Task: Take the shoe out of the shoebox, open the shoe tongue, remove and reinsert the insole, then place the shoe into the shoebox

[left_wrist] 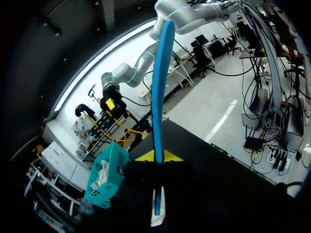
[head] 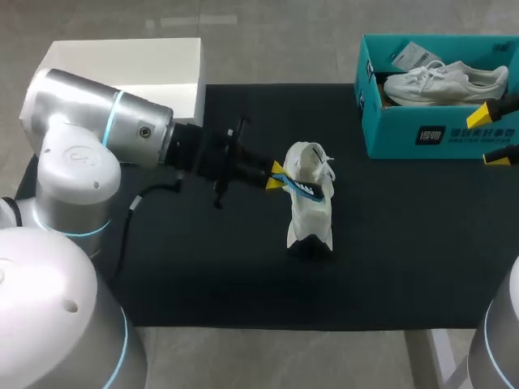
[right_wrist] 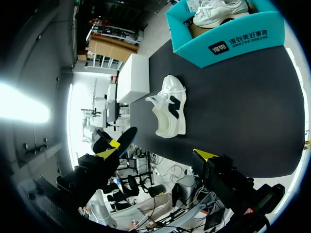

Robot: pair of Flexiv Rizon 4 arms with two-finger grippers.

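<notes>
A white shoe [head: 310, 212] stands on the black mat, near its middle, and also shows ahead of my right fingers as the shoe [right_wrist: 170, 109]. My left gripper [head: 277, 177] is well above the shoe, shut on a thin blue insole [head: 306, 191]. Seen from the left wrist, that insole [left_wrist: 158, 97] runs edge-on out from the pinched fingers of the left gripper [left_wrist: 156, 158]. My right gripper [head: 492, 134] hangs open at the table's right edge, by the teal shoebox [head: 422, 134], with nothing in it [right_wrist: 156, 154].
The shoebox [right_wrist: 233, 41] at the back right holds a second white shoe [head: 442, 81]. A white box [head: 138, 69] sits at the back left, behind my left arm. The black mat [head: 243, 275] is bare in front of the shoe.
</notes>
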